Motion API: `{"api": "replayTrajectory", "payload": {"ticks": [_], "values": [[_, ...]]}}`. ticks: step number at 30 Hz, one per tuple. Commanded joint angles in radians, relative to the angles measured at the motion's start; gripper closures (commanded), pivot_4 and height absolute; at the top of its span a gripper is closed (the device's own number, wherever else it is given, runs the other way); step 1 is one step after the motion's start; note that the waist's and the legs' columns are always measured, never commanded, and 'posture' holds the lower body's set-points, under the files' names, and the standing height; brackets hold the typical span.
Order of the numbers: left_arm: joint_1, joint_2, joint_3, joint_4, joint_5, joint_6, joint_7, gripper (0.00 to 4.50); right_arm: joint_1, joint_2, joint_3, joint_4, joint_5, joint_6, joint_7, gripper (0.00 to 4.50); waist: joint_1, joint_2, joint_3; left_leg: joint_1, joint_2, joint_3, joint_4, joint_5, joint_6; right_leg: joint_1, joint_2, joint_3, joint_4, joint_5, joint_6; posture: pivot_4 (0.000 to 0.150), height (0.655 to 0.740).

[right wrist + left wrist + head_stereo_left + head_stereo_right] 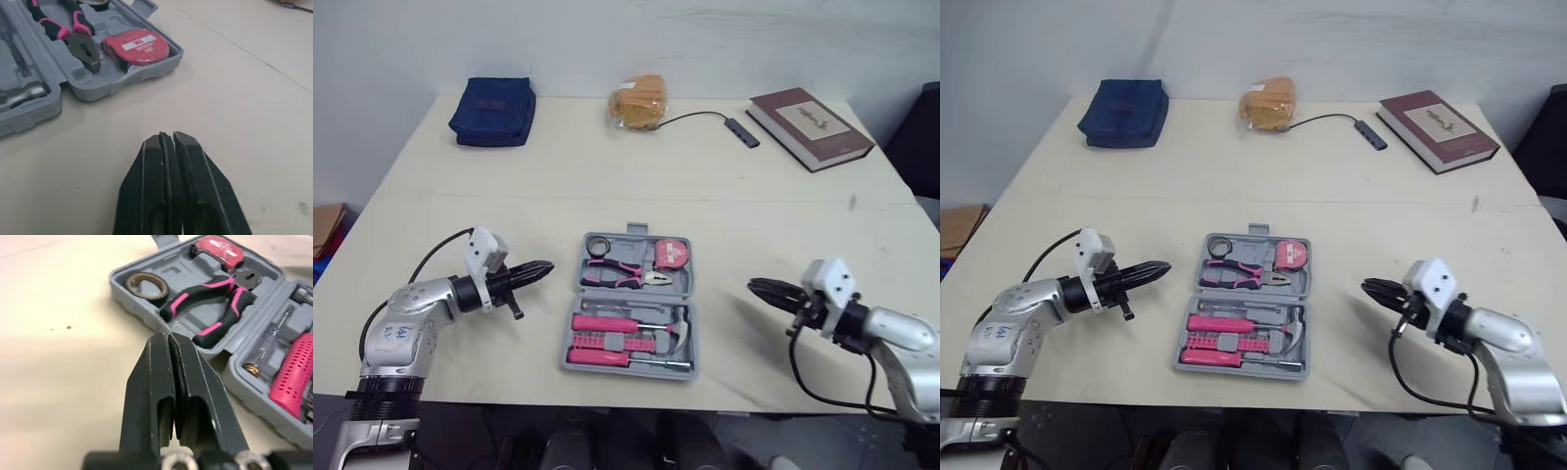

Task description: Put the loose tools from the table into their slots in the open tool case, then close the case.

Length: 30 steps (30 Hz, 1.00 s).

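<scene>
Grey moulded-plastic tool case [607,298] lies open near front of matte cream table [754,196]. In its slots:
- one pink-and-black pliers [617,274]
- one rounded red tape measure [672,253]
- one dark tape ring [599,245]
- one steel-headed hammer [677,328]

Left gripper [546,266] and right gripper [752,286] flank case, tapered black fingers pressed together, empty

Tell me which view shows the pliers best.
The left wrist view: the pliers lie close and whole in the tool case, handles and jaws both plain. The right wrist view shows the jaws and part of the handles, cut at the edge. Both eye views show them whole but from far off.
</scene>
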Motion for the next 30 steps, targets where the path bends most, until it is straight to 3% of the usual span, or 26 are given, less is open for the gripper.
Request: {"api": "replayTrajectory", "payload": {"ticks": [1,6,16,22,30], "values": [[-0.003,0.012,-0.07,-0.012,0.074,-0.014,-0.005,4.5,-0.028,0.023,0.065,0.024,-0.039,-0.036,0.022,4.42,-0.001,0.0,0.0,0.0,0.0,0.0,0.0,0.0,0.0,-0.001,0.0,0.001,0.0,0.0,0.0,0.15,0.74],[-0.009,-0.023,-0.076,-0.051,0.042,0.055,0.004,4.5,-0.051,0.029,0.127,0.001,-0.045,0.002,0.048,4.42,0.0,0.0,0.0,-0.012,0.0,0.002,0.001,0.004,-0.007,-0.013,0.001,0.001,0.003,0.0,0.0,0.15,0.74],[-0.019,-0.035,-0.107,-0.048,0.057,0.07,-0.014,4.5,-0.116,0.093,0.206,0.017,-0.074,0.024,0.033,4.42,0.0,0.0,0.0,-0.011,0.0,0.002,0.002,0.005,-0.007,-0.013,0.0,0.001,0.003,0.0,0.0,0.15,0.74],[-0.022,-0.058,-0.133,-0.067,0.054,0.094,-0.017,4.5,-0.18,0.115,0.223,0.081,-0.098,0.027,0.033,4.42,0.0,0.0,0.0,-0.011,0.0,0.002,0.002,0.005,-0.007,-0.013,0.0,0.001,0.003,0.0,0.0,0.15,0.74],[-0.13,-0.109,-0.149,0.046,0.129,0.053,0.042,4.5,-0.306,0.14,0.231,0.241,-0.126,0.005,0.043,4.42,0.0,0.0,0.0,-0.011,0.0,0.002,0.003,0.005,-0.006,-0.013,0.0,0.001,0.003,0.002,0.0,0.15,0.74]]}}
